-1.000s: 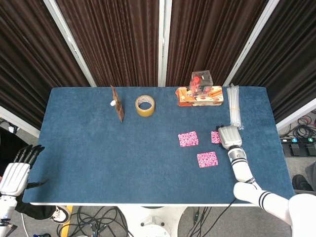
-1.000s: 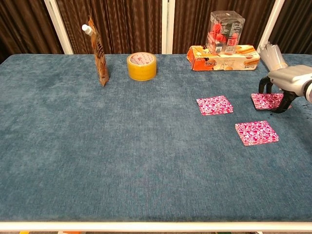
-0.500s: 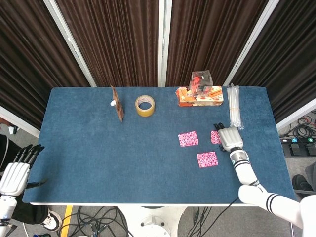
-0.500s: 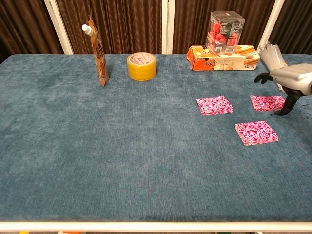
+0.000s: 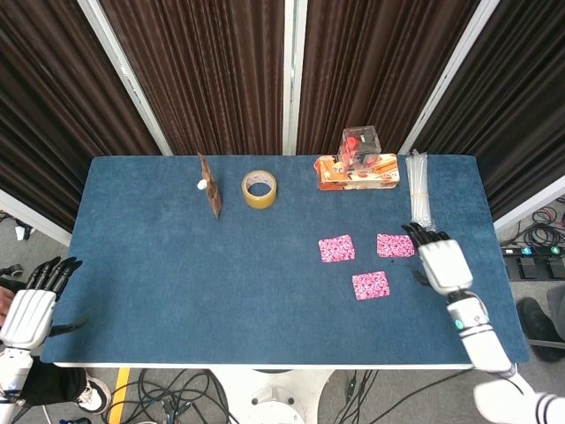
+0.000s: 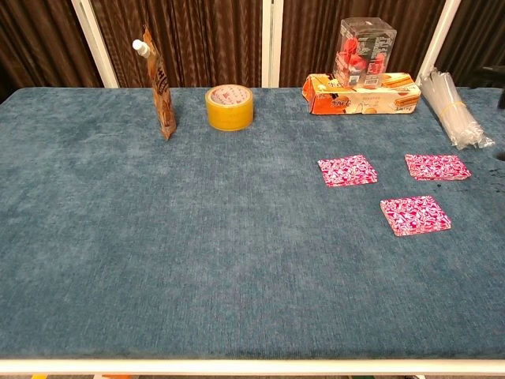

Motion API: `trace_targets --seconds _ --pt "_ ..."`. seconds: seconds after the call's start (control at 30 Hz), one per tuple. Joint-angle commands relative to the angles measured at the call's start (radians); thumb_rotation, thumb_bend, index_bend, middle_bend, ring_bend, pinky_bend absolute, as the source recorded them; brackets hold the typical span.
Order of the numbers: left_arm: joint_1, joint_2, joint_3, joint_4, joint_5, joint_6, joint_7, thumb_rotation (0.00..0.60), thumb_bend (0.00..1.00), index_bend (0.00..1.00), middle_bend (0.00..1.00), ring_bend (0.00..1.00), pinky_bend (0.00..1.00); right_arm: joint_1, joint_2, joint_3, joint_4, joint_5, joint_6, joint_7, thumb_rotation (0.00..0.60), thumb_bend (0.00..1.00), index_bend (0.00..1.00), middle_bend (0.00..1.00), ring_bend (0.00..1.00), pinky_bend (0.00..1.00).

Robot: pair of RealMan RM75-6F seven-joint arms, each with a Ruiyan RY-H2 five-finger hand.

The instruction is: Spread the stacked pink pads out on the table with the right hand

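Three pink patterned pads lie apart on the blue table: one [image 5: 336,248] [image 6: 347,170] to the left, one [image 5: 395,245] [image 6: 436,166] to the right, one [image 5: 371,284] [image 6: 415,215] nearest the front. My right hand [image 5: 440,262] hovers just right of the right pad, fingers spread, holding nothing; the chest view does not show it. My left hand [image 5: 30,310] hangs off the table's left front corner, fingers straight and empty.
Along the back stand a brown pouch [image 5: 209,185] [image 6: 161,87], a tape roll [image 5: 259,188] [image 6: 230,107], an orange box [image 5: 357,172] [image 6: 361,93] with a clear container [image 5: 360,144] [image 6: 364,42] on it, and a bundle of clear bags [image 5: 418,191] [image 6: 451,107] at the right.
My right hand let go of the right pad, opened its fingers and drew back to the right and toward the front edge, leaving the chest view. The pad stays flat on the table.
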Motion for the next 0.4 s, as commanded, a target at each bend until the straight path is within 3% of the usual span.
trace_targets --seconds 0.03,0.23,0.4 --pt "-0.001 0.002 -0.001 -0.005 0.001 0.001 0.004 0.600 0.00 0.11 0.09 0.00 0.10 -0.130 0.045 -0.085 0.003 -0.096 0.151 0.022 0.600 0.10 0.01 0.01 0.00 0.00" --pt "-0.006 0.012 -0.007 -0.020 0.006 0.007 0.020 0.600 0.00 0.11 0.09 0.00 0.10 -0.244 0.062 -0.114 0.037 -0.119 0.258 0.072 0.600 0.10 0.00 0.00 0.00 0.00" --pt "-0.006 0.009 -0.009 -0.025 0.012 0.019 0.028 0.600 0.00 0.11 0.09 0.00 0.10 -0.267 0.063 -0.106 0.037 -0.131 0.253 0.102 0.600 0.10 0.00 0.00 0.00 0.00"
